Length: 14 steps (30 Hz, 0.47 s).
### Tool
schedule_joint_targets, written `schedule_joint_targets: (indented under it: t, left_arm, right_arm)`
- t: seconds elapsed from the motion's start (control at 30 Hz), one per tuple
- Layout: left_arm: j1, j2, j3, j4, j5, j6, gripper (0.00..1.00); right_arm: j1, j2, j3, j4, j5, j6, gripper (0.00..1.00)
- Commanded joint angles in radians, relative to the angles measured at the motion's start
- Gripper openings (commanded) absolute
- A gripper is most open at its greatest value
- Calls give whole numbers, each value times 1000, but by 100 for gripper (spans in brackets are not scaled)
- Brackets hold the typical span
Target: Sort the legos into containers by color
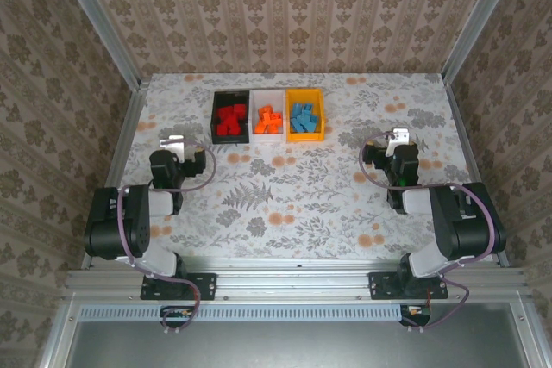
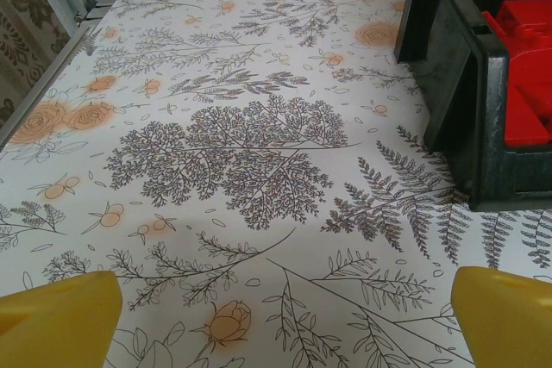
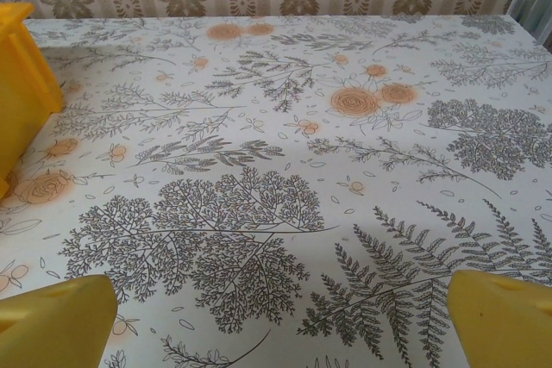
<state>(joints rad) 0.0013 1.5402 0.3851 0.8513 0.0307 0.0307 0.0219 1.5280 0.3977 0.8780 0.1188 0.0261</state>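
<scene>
Overhead, legos (image 1: 269, 120) sit sorted in three containers (image 1: 269, 93); left gripper (image 2: 280, 316) and right gripper (image 3: 280, 321) stand open.

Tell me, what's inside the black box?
Red legos sit piled in the black bin. They hide the bin's floor and whatever lies under them.

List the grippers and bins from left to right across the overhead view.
left gripper → black bin → white bin → orange-yellow bin → right gripper
</scene>
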Motion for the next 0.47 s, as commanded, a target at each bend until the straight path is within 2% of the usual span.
schedule_joint_targets:
  t: [0.0,0.43]
  left_arm:
    - [-1,-5,21,-4,15,24,100]
    - [-1,-5,22,-3,0,18,100]
  right_arm:
    - [3,6,6,-11,-20,9,100]
    - [1,4,7,-14,-22,11,100]
